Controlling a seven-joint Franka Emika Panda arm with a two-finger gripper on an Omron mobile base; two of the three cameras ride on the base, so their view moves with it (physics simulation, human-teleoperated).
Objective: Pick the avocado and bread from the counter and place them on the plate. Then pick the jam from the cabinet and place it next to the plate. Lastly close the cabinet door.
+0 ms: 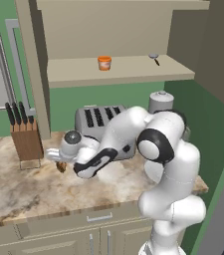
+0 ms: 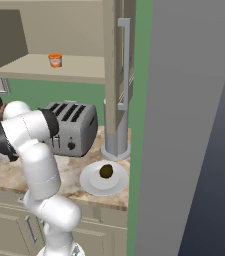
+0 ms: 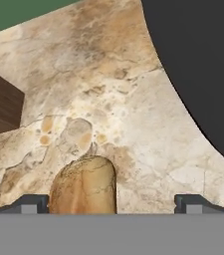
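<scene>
- Lying on the worktop, the bread sits low in the hand view, between the two fingertips but nearer the left one.
- The end effector stands wide, with nothing held; its tips are apart from the bread on both sides as far as the hand view shows.
- In the left base view the bread shows as a small brown lump just under the hand, near the knife block.
- The avocado rests on the plate, which lies at the worktop's front edge, right of the toaster.
- The jam stands upright on the shelf of the cabinet, whose door hangs open.
- A grey cylinder stands behind the plate, close to it.
- A small dark utensil lies on the shelf, well right of the jam.
</scene>
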